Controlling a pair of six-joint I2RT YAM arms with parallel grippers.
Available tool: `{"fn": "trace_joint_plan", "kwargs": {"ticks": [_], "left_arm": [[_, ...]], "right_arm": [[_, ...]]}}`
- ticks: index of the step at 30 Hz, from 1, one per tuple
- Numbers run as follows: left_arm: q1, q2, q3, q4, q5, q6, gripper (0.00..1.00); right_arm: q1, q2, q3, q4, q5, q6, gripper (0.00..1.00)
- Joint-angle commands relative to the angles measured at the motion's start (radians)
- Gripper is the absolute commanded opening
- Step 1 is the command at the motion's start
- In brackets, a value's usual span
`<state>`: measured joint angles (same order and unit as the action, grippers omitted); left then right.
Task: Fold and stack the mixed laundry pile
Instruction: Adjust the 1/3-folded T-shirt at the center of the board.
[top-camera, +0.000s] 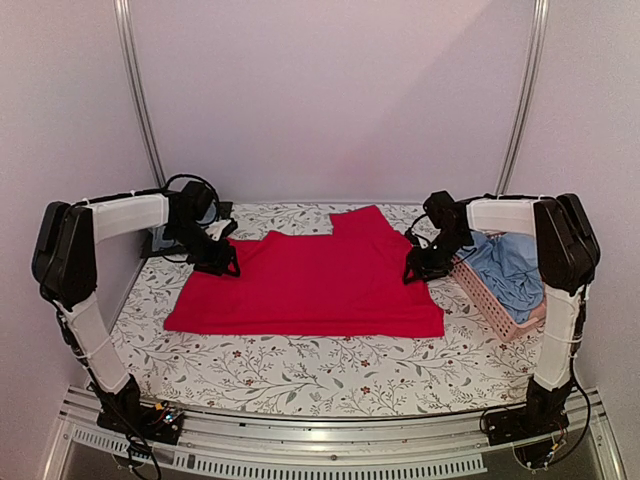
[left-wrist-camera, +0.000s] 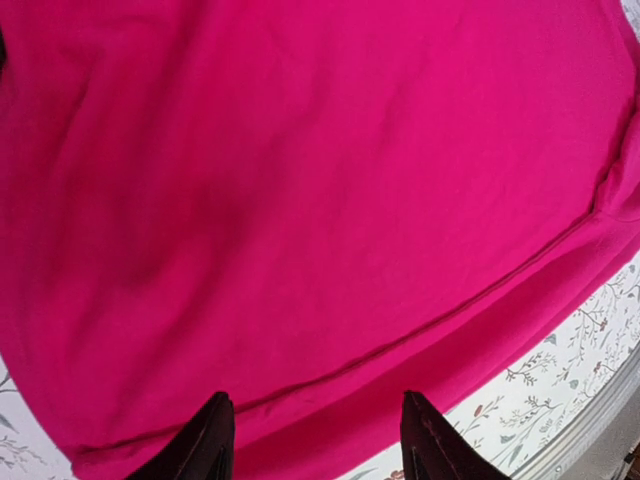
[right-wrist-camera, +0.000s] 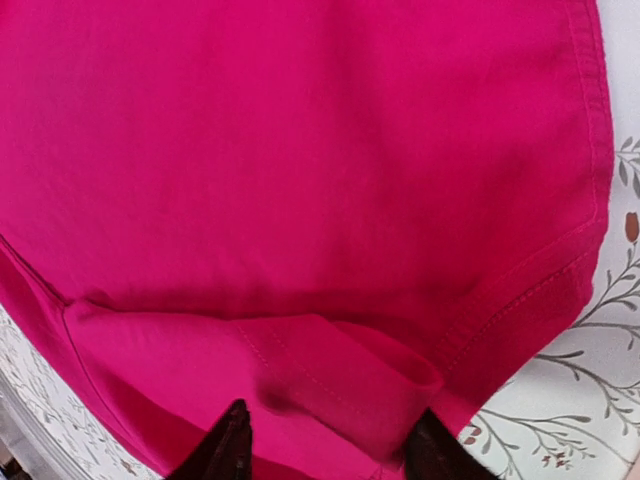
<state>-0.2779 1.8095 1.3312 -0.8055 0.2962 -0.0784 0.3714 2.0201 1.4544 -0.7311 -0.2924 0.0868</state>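
From above, the red top (top-camera: 310, 285) lies spread flat in the middle of the flowery tablecloth (top-camera: 300, 370). The left gripper (top-camera: 225, 262) is at the top's 10 o'clock edge and the right gripper (top-camera: 415, 270) is at its 3 o'clock edge. The blue shirt (top-camera: 510, 268) is heaped in the pink basket (top-camera: 485, 305) at the table's 3 o'clock side, not folded yet. The right arm is very near that basket, so a wide swing could bump it.

From the left wrist, the two fingers (left-wrist-camera: 210, 445) stand wide apart and hold nothing. The hem of the red top runs between them at 6 o'clock. If they close too high, they may pinch only a thin bit of cloth, and it could slip out when lifted.

From the right wrist, the fingers (right-wrist-camera: 228, 448) are also spread apart and not holding anything. A loose flap of red cloth is bunched up between them at 6 o'clock. Grabbing that lump could make a crooked fold. If one arm lifts before the other, the top may twist or drag across the table.
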Motion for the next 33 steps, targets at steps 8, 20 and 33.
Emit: {"fn": "trace_joint_plan", "kwargs": {"ticks": [8, 20, 33], "left_arm": [[-0.004, -0.002, 0.019, 0.016, -0.056, 0.011, 0.56], [0.016, -0.018, -0.015, 0.023, -0.108, -0.001, 0.56], [0.027, -0.038, -0.028, -0.067, -0.239, 0.015, 0.52]], "right_arm": [[-0.003, -0.036, 0.056, 0.029, -0.114, -0.018, 0.0], [-0.026, -0.115, -0.005, 0.2, -0.072, 0.008, 0.0], [-0.017, -0.118, -0.016, 0.064, -0.039, 0.006, 0.53]]}}
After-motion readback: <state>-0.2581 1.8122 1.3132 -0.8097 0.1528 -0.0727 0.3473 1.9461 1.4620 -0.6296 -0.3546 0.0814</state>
